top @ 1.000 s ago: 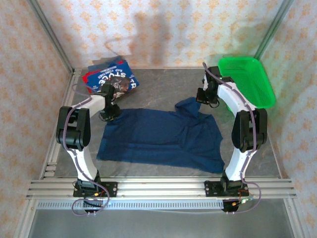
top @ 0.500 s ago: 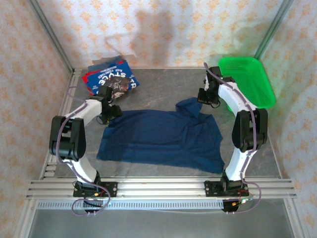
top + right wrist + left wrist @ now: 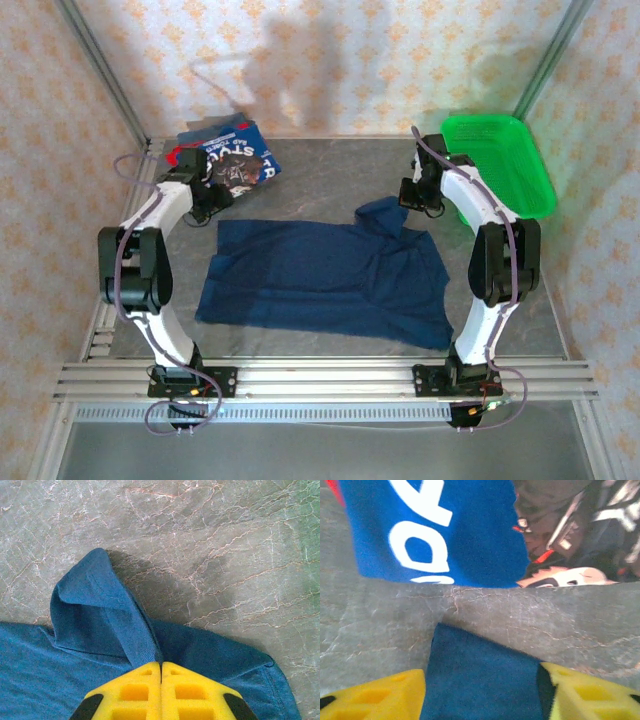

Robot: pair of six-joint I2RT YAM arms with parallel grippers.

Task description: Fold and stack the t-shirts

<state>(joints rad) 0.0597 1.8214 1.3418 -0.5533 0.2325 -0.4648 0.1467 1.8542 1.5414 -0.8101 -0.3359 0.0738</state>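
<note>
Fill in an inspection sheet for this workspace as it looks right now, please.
Surface: grey marbled table, no spills seen.
Job's things: navy t-shirt spread flat mid-table, far right corner raised; folded t-shirts stacked in the far left corner.
Clutter: green basket at the far right, looks empty.
Tools: left tool open over the navy t-shirt's far left corner; right tool shut on its raised fold.
Cables: cables loop along both arms, clear of the cloth.
Surroundings: patterned walls; metal rail at the near edge.
</note>
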